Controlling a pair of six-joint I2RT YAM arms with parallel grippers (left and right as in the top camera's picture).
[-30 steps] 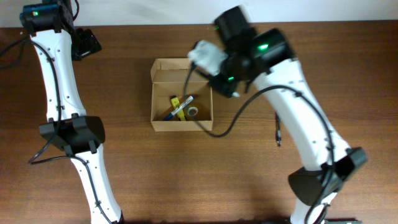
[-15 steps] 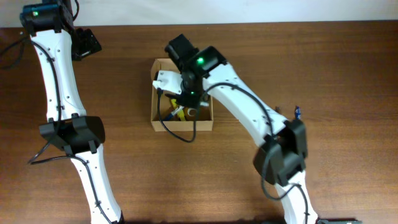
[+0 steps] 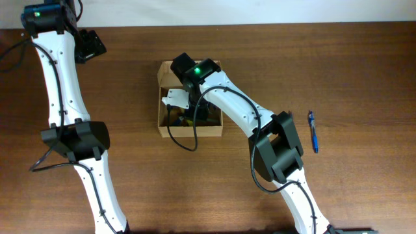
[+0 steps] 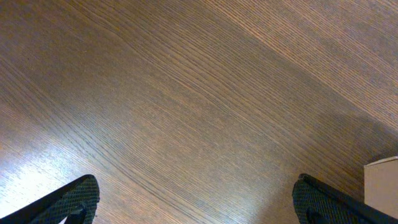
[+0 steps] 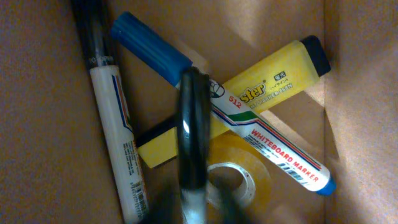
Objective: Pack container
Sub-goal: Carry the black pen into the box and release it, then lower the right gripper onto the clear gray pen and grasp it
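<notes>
Close against the right gripper point(image 3: 184, 112), a dark glossy shaft point(image 5: 193, 137) shows blurred; I cannot tell whether the fingers clasp it. Just beneath them lie a whiteboard marker point(image 5: 261, 140), a yellow highlighter point(image 5: 280, 78), a black-capped marker point(image 5: 112, 124) and a tape roll point(image 5: 239, 177), all inside the container point(image 3: 209, 130). Well apart from those fingers, a blue pen point(image 3: 312, 130) lies on the table point(image 4: 186, 93). The left gripper point(image 4: 199, 202) hangs far off, fingers spread wide.

Bench point(image 4: 199, 93): brown wood with diagonal grain, filling nearly the whole frame; bright glare patch at lower left.
Left end effector point(image 4: 205, 202): two dark fingertips point(image 4: 78, 198) in the bottom corners, set wide apart, bare bench between them.
Pale flat-faced corner point(image 4: 382, 186): right edge, partly cropped; identity unclear.
</notes>
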